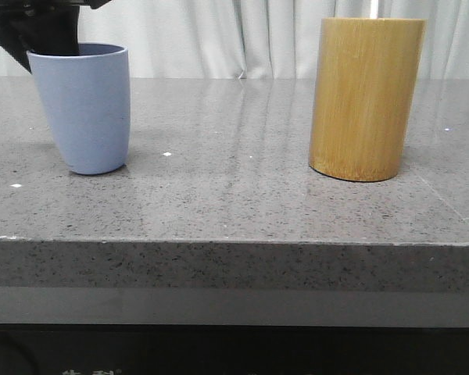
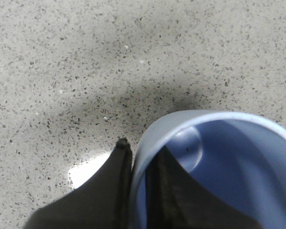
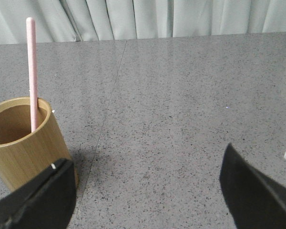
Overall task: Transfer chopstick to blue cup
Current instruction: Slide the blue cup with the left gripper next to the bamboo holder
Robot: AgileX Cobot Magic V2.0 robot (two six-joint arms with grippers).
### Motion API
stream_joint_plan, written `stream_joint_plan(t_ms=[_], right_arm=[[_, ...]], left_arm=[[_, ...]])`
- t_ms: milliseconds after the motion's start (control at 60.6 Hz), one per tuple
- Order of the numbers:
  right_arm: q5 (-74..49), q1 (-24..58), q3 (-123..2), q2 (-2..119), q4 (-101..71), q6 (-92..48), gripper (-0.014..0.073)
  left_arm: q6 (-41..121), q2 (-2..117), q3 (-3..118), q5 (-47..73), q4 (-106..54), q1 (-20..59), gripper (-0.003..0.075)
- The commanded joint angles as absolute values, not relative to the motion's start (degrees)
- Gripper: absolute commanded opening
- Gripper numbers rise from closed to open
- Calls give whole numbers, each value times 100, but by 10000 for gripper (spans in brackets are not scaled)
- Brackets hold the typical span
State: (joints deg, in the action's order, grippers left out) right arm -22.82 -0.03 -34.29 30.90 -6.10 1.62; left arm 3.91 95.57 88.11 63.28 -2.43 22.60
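Note:
The blue cup (image 1: 86,109) stands upright at the table's left. My left gripper (image 2: 143,145) is shut on its rim (image 2: 148,138), with one finger (image 2: 109,186) outside the wall and the other (image 2: 176,191) inside; in the front view the gripper (image 1: 39,31) shows dark behind the cup. The cup's inside (image 2: 229,171) looks empty. One pale pink chopstick (image 3: 32,71) stands upright in the bamboo holder (image 3: 19,143), leaning on its inner wall. My right gripper (image 3: 145,167) is open over bare table, beside the holder, with nothing between its fingers.
The yellow-brown bamboo holder (image 1: 366,98) stands at the table's right, well apart from the cup. The grey speckled table (image 1: 234,172) runs between them, with its front edge (image 1: 234,244) near the camera. A white curtain (image 1: 242,35) hangs behind.

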Motion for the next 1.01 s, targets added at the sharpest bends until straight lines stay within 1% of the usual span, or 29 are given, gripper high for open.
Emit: stream_joint_plan(t_ms=[0,231,512,660,858,990], right_arm=[[-1874,-21,-3628,3124,-637,142,624],[-1894,-21,-3628,3124,-637,142,624],[-1899,-21,-3628,3124,-637,142,624],[-1899,-21,-3628,3124,-637,142,624],[-1899,-21,-3628,3124,-637,142,624],[-1899,-21,-3628,3124,-637,142,624]], left_arm=[[398,9301,9190,6290,-294,2381,-19],[398,9557,10262,6922,-305,3024,-19],[407,10570,11524,7272,-305,3864,-18],[407,10945,11836,7272,-305,4013,-18],[407,11102,11860,7272,-284,4013,-13],[407,11103,11860,7272,-238,4013,45]])
